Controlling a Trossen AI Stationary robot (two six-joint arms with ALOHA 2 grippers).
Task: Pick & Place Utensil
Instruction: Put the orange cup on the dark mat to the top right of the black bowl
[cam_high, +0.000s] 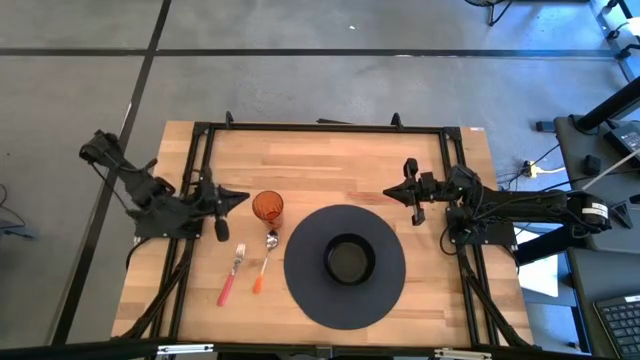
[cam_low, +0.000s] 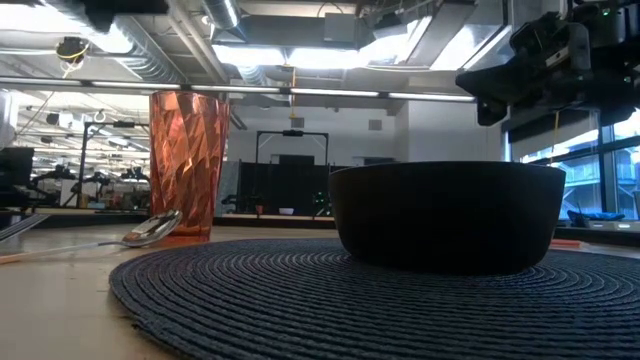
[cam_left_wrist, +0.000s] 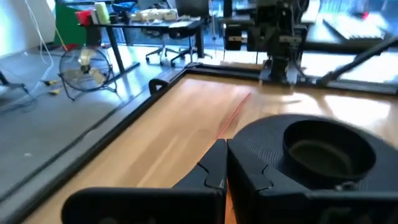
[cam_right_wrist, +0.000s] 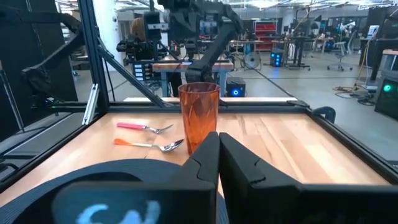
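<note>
A round dark mat is laid on the near centre of the wooden table, and a black bowl is set on its middle. An orange cup stands upright just left of the mat's far edge. A spoon with an orange handle is laid just near of the cup, beside the mat, and a fork with a pink handle lies just left of the spoon. The left gripper is held left of the cup, fingers pressed together, empty. The right gripper is held beyond the mat's far right edge, fingers likewise closed on nothing.
</note>
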